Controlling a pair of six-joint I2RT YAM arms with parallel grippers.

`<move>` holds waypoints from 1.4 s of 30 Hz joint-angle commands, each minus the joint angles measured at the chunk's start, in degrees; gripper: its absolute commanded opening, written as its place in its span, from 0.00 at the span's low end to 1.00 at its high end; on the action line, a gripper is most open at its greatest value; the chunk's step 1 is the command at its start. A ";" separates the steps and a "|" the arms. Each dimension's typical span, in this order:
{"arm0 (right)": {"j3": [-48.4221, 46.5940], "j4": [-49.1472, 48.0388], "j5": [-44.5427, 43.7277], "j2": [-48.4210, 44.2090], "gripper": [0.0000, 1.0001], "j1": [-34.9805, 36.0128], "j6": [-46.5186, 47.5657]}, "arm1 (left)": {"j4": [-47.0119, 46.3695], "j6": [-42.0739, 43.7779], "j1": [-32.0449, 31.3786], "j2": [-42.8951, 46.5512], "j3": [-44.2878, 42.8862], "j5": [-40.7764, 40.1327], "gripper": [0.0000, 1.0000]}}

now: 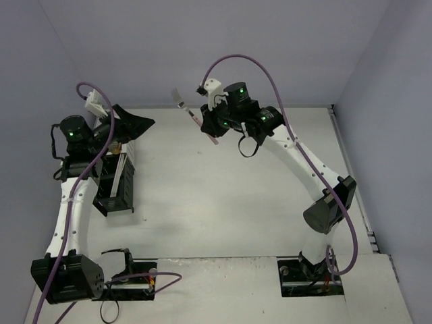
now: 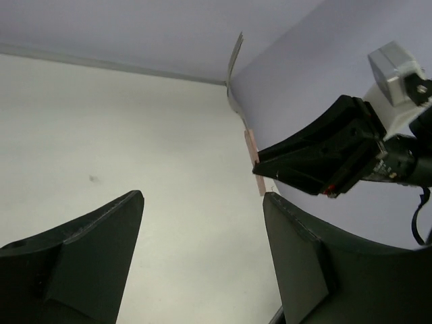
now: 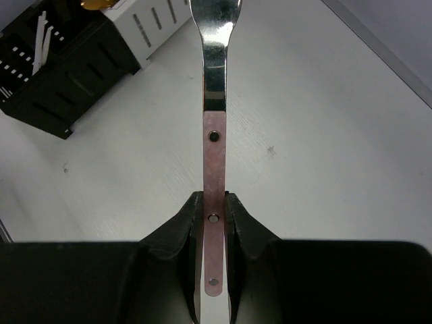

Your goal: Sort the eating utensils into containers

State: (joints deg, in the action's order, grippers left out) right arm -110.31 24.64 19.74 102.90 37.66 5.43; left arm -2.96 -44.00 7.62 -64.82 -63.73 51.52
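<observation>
Right fingers (image 3: 177,229) are pressed flat on the pink-handled fork (image 3: 214,101), one on each side of the handle. The right gripper (image 3: 214,209) pinches it low, at the middle rivet, with only a short stub of handle behind the fingertips. The rest of the handle, the polished neck and the head all stick out ahead of the fingertips, off the table (image 3: 324,135). Judgement: the fork is light, stiff and not fragile, but the flat scales and polished steel look slick. With most of its length beyond the pinch, it could swivel about that rivet if you swing fast or knock the head. A hold nearer the middle of the handle would be steadier, though this one looks adequate for a slow carry. Below and ahead of the fingertips the table is bare, so you have room to turn. Ahead and to the left of the fingertips sits the black caddy (image 3: 61,88), with white chopsticks (image 3: 42,37) standing in one compartment. The white caddy (image 3: 152,23) is just beyond it, touching or nearly so. Mind their rims and come down from above, head first. Farther out, the left gripper (image 2: 202,199) hangs with its fingers spread wide and holding nothing. From it, the fork shows ahead and to the right. In the overhead view that arm sits over the caddies, so check your approach past it. Walls close the far side.
</observation>
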 commanded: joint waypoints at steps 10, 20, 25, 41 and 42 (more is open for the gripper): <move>3.56 -6.75 -9.74 -3.75 0.00 10.41 3.48 | -7.77 -5.16 -9.76 -0.35 2.42 -8.63 0.69; 3.52 -7.14 -9.96 -4.29 0.00 11.89 2.27 | -8.62 -5.14 -10.62 -0.71 3.65 -11.81 0.65; 3.58 -7.15 -10.07 -4.46 0.00 12.61 2.24 | -12.01 -8.38 -10.69 -1.07 5.14 -11.17 0.62; 4.11 -7.50 -11.14 -4.75 0.00 14.60 3.36 | -27.60 -21.01 -10.95 -2.16 10.75 -9.26 0.11; 4.17 -7.50 -11.32 -4.78 0.00 14.63 3.39 | -27.97 -21.62 -10.95 -2.12 11.09 -9.36 0.07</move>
State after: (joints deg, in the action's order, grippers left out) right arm -106.16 21.93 9.77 102.34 51.62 8.04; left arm -22.50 -61.90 -2.96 -67.75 -51.82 41.10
